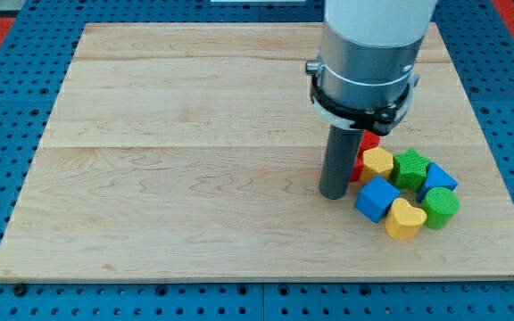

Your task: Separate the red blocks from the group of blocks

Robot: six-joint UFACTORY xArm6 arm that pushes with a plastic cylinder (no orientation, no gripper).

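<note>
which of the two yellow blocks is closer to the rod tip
The upper yellow block, beside the red block, is closer; my tip sits just to its left. The yellow heart lies farther off, at the cluster's bottom, beyond the blue cube.

The pale wooden board (pixel 194 160) shows fine grain and a smooth, matt finish. The blue perforated surface (pixel 7 80) under it looks like painted metal, perhaps plastic. The yellow heart-shaped block (pixel 405 219) and green ribbed block (pixel 410 168) seem matt plastic
</note>
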